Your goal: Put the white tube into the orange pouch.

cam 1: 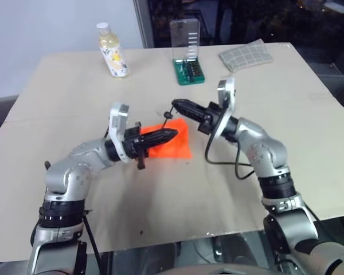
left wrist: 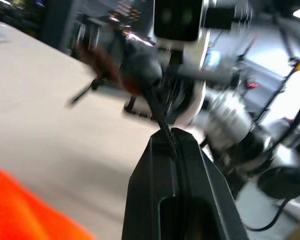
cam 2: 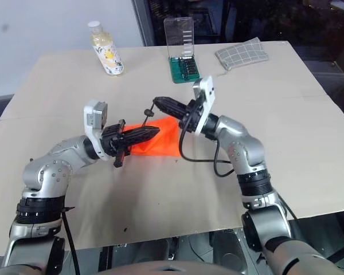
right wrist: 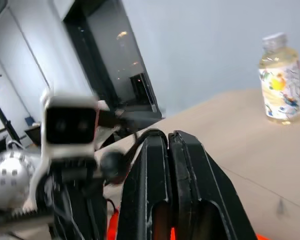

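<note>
The tabletop (cam 1: 74, 189) is the biggest thing before me, a plain beige sheet. Over its middle my two arms meet, fingers pointing at each other.

My left gripper (cam 1: 173, 134) points to my right, nearly level, and is pressed shut, its tip over the orange pouch (cam 1: 175, 143). My right gripper (cam 1: 175, 105) points to my left, tipped slightly upward, and is also closed tight. It sits just beyond the pouch's far corner.

The orange pouch rests near the middle of the tabletop, about as wide as it is long, so I can name no long axis. One corner reaches toward the far edge, up to my right fingers. What is inside it I cannot tell, nor can I tell where the white tube is.

At the middle of the far edge stands a green bit case (cam 1: 189, 71) with its clear lid upright and rows of bits in the tray. Near the far right corner lies a folded grey checked cloth (cam 1: 245, 55). Toward the far left corner a yellowish bottle (cam 1: 112, 51) stands upright with a white cap.

Smallest is the black drawstring (left wrist: 162, 117) — a thin line pinched in the seam of my left fingers, running to my right fingertips — with a small bead (right wrist: 110, 162) hanging just beside them.
</note>
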